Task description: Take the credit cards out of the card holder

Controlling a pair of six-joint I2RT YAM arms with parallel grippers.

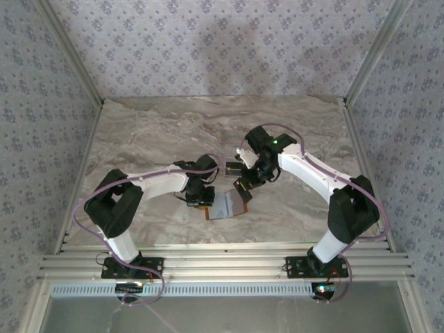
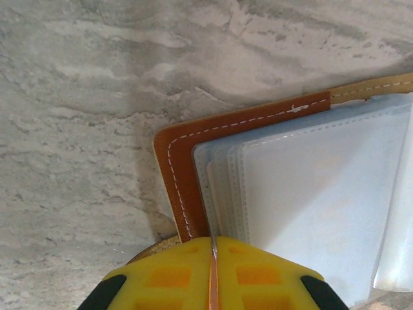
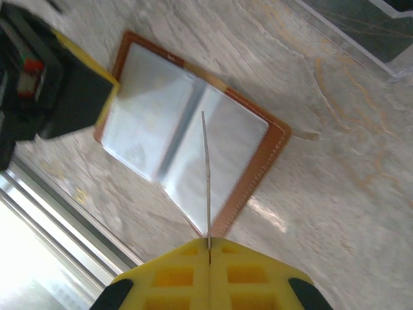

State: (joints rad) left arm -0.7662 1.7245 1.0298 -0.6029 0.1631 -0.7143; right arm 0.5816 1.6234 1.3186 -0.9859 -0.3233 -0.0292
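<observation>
The card holder (image 1: pixel 227 206) lies open on the marble table, brown with grey-blue sleeves (image 2: pixel 310 187). My left gripper (image 1: pixel 201 197) is shut on its left edge, and its yellow fingers (image 2: pixel 168 278) pinch the brown rim (image 2: pixel 181 174). My right gripper (image 1: pixel 247 182) hangs just above the holder's right half, shut on a thin credit card (image 1: pixel 243 190). In the right wrist view that card (image 3: pixel 206 181) is edge-on, rising from the gripper (image 3: pixel 209 242) over the open holder (image 3: pixel 148 129).
A clear tray (image 3: pixel 361 32) with something dark in it (image 1: pixel 232 166) lies beyond the holder, also visible just behind the right gripper. The left arm's black and yellow gripper (image 3: pixel 71 97) stands at the holder's left side. A metal rail (image 1: pixel 222 263) runs along the table's near edge.
</observation>
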